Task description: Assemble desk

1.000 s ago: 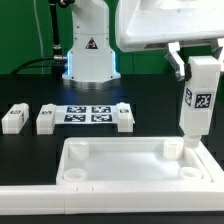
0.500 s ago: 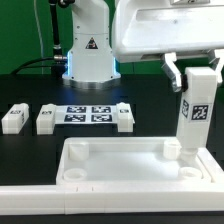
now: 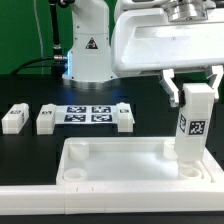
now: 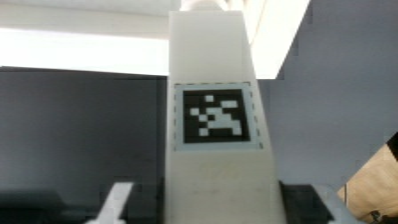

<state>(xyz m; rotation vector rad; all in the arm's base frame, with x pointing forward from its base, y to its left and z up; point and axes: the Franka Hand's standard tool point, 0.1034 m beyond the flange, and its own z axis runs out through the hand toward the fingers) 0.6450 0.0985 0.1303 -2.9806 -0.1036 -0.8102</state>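
Note:
The white desk top [image 3: 100, 178] lies rim up at the front of the table, with round sockets in its corners. My gripper [image 3: 193, 88] is shut on the upper end of a white square leg [image 3: 192, 125] with a black-white tag. It holds the leg upright, and the lower end stands at the front corner socket [image 3: 186, 166] on the exterior view's right. In the wrist view the leg [image 4: 215, 110] fills the middle between my fingers, with my gripper [image 4: 214, 206] on either side. Three more legs lie behind the top [image 3: 14, 117] [image 3: 46, 120] [image 3: 122, 118].
The marker board [image 3: 88, 113] lies flat between the loose legs. The arm's base [image 3: 88, 50] stands behind it. A long white border bar [image 3: 30, 215] runs along the front edge of the table.
My gripper has come down with the leg and shifted slightly toward the exterior view's left, bringing the leg's lower end down to the corner socket.

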